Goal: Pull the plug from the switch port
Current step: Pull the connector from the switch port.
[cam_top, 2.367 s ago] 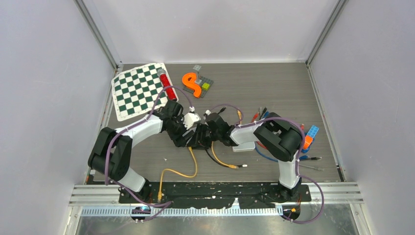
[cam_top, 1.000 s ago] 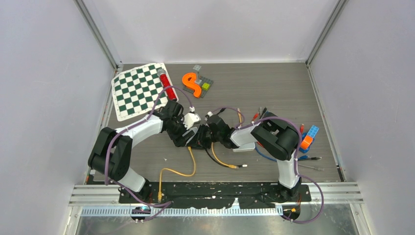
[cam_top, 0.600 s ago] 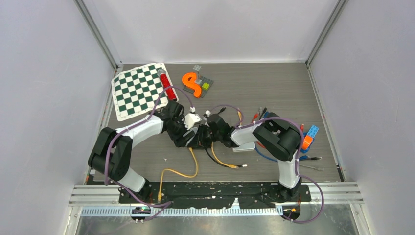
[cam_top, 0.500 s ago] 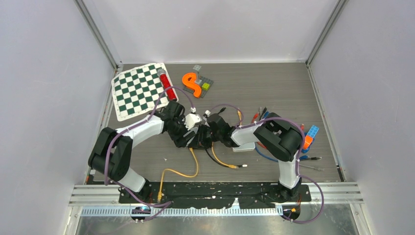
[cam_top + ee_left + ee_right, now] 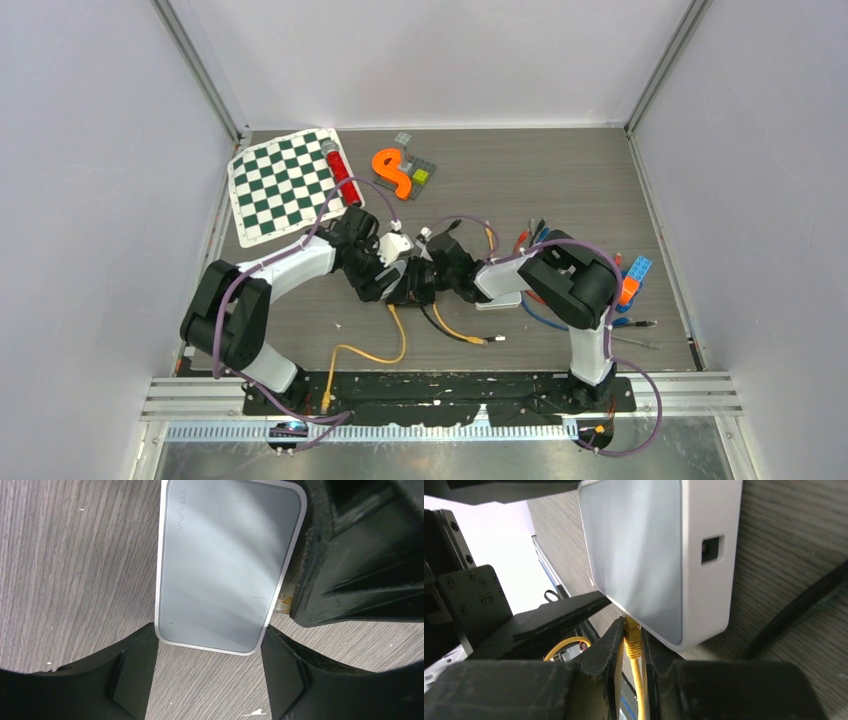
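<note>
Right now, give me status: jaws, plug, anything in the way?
Left gripper, jaws shut on switch. Right gripper, jaws shut on yellow plug, plug not yet out. Black cable beside switch, not blocking.

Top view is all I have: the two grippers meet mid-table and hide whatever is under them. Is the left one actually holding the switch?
Observer: Yes. In the left wrist view the left gripper has a finger on each side of the grey switch, clamping it flat on the table.
Operator: And is the right one on the plug?
Observer: Yes. In the right wrist view the right gripper is pinched on the yellow plug, right at the switch's edge.
Operator: Is the plug out yet?
Observer: Not that I can see. Its tip meets the switch's edge with no gap, though the port itself is hidden.
</note>
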You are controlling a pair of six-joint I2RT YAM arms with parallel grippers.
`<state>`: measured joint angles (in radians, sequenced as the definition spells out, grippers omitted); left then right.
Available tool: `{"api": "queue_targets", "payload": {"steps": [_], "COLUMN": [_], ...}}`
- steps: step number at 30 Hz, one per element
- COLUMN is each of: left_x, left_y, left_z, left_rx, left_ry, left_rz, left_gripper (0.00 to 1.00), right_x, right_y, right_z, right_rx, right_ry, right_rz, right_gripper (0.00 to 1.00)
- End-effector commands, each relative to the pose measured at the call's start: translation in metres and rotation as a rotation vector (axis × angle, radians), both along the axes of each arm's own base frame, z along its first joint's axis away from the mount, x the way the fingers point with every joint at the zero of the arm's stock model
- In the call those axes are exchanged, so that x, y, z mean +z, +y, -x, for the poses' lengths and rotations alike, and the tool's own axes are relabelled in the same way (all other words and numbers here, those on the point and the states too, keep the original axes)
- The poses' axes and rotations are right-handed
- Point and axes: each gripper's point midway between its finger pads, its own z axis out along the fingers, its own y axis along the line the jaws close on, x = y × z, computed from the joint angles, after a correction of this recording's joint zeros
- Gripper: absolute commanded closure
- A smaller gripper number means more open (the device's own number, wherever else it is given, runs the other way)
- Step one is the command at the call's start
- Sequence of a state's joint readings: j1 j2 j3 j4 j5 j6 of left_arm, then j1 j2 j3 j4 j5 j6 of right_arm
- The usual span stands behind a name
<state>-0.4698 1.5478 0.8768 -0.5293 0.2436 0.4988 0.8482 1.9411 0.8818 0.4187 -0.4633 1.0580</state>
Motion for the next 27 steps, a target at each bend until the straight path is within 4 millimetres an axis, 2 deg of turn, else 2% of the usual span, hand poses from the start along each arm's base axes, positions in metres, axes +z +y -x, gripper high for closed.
{"api": "queue_targets", "payload": {"steps": [1,4,9,15,18,19,20,21,22,23,24,25,26,27], "left_x": [0.005,0.005,0.006,0.015,0.020,0.022,0.024,0.025,0.026,0.026,0.026,0.026,0.026,0.026], "left_y": [0.005,0.006,0.006,0.003,-0.001,-0.001,-0.002,-0.002,-0.003,-0.003,-0.002,-0.002,-0.002,-0.002], "left_z": [-0.002,-0.002,-0.003,-0.008,-0.011,-0.012,-0.013,-0.014,-0.014,-0.015,-0.015,-0.015,-0.015,-0.015], "left_rx": [0.005,0.009,0.014,0.040,0.049,0.051,0.052,0.055,0.056,0.056,0.059,0.060,0.060,0.062], "left_ry": [-0.026,-0.031,-0.034,-0.083,-0.099,-0.105,-0.112,-0.118,-0.123,-0.126,-0.127,-0.130,-0.129,-0.130], "left_rz": [-0.017,-0.023,-0.020,0.014,0.038,0.044,0.049,0.051,0.054,0.055,0.055,0.054,0.054,0.053], "left_gripper": [0.64,0.64,0.60,0.50,0.45,0.44,0.43,0.42,0.41,0.35,0.19,0.03,0.01,0.01], "right_x": [0.022,0.013,0.014,0.048,0.058,0.056,0.064,0.061,0.069,0.066,0.074,0.073,0.081,0.080], "right_y": [0.004,-0.004,-0.012,-0.018,-0.026,-0.031,-0.032,-0.037,-0.040,-0.045,-0.048,-0.052,-0.055,-0.060], "right_z": [0.008,0.007,0.012,0.002,0.004,0.005,0.006,0.008,0.009,0.011,0.012,0.014,0.016,0.018], "right_rx": [0.029,0.031,0.034,0.027,0.024,0.023,0.021,0.021,0.019,0.017,0.015,0.015,0.015,0.010], "right_ry": [0.000,-0.015,-0.030,-0.182,-0.200,-0.207,-0.226,-0.230,-0.251,-0.254,-0.275,-0.286,-0.311,-0.315], "right_rz": [-0.112,-0.035,-0.025,-0.029,0.003,0.024,0.014,0.026,0.015,0.033,0.020,0.028,0.015,0.023], "right_gripper": [0.95,0.95,0.95,0.95,0.95,0.95,0.95,0.95,0.95,0.95,0.95,0.95,0.95,0.95]}}
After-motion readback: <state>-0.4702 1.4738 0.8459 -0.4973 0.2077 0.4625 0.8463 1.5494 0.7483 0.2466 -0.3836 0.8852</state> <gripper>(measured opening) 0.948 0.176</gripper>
